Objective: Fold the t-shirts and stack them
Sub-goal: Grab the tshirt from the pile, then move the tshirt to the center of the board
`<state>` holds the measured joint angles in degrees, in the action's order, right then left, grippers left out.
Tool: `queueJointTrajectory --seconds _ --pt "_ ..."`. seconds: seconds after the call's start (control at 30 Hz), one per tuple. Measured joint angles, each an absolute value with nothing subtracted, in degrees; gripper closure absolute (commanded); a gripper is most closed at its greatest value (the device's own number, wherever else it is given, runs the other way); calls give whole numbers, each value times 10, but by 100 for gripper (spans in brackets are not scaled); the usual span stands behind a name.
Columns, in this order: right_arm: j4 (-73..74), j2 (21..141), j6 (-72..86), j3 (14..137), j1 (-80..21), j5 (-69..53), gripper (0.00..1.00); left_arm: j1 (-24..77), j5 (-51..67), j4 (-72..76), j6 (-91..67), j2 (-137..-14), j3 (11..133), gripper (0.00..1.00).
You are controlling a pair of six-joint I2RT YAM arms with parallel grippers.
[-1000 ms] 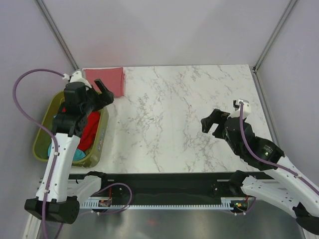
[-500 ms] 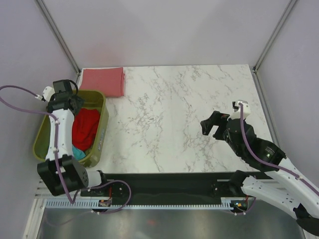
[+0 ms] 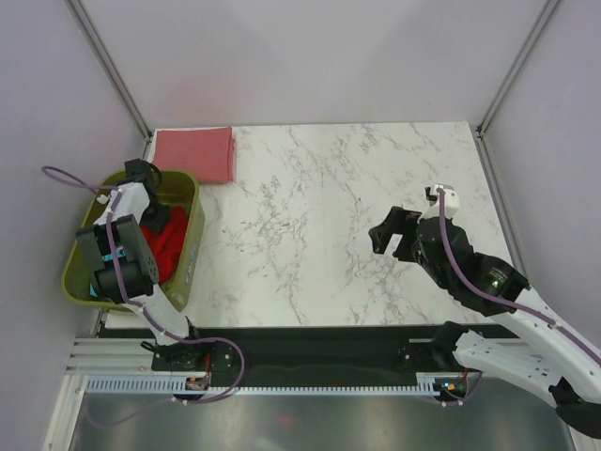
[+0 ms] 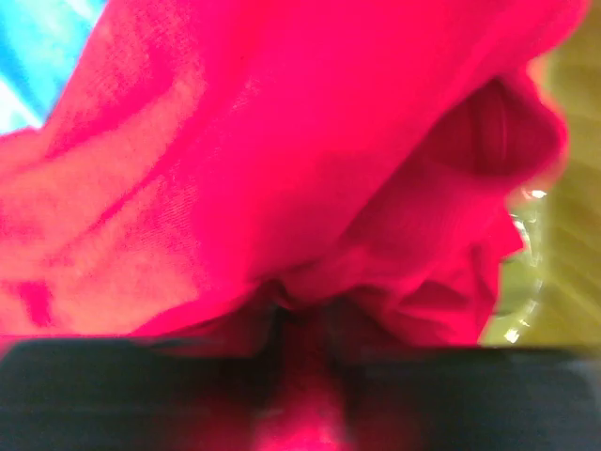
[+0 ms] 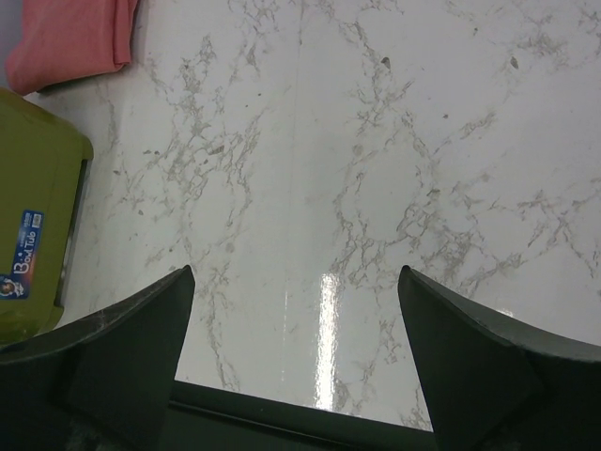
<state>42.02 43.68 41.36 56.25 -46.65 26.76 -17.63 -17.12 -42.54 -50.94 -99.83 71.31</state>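
Red all across the left wrist view: the bright red t-shirt (image 4: 282, 188), crumpled inside the olive-green basket (image 3: 194, 235) at the left edge of the worktop (image 3: 310, 207), with a sliver of the teal t-shirt (image 4: 38, 47) showing at the top corner. Buried in that cloth from above, the left hand (image 3: 150, 218), its fingers lost in blur and folds; clenched nearly shut, but impossible to tell whether on the shirt. Folded already and lying flat at the far left corner, just beyond the basket, the dusty pink t-shirt (image 3: 194, 153). Out over bare marble to the right, well apart from all cloth, the right hand (image 3: 394, 239), fingers spread and grasping nothing. Likely trouble from here: a shallow pinch on a single fold, and the red shirt sliding free on the lift; a bite too deep, and the teal one dragged up along with it; a snag of sleeve or hem on the rim, and the light basket tipped or towed toward the pink shirt. Also worth watching: a bunched, off-centre hold, leaving a twisted heap on the marble and little for the idle right hand to catch and spread.
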Motion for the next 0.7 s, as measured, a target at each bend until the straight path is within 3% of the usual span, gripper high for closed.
queueJointTrajectory --seconds 0.33,0.7 --pt "418 458 418 572 -467 248 2 -171 -159 -437 -447 -941 761 98" --pt "406 448 417 572 -467 218 2 -52 62 -346 -416 -701 947 98"
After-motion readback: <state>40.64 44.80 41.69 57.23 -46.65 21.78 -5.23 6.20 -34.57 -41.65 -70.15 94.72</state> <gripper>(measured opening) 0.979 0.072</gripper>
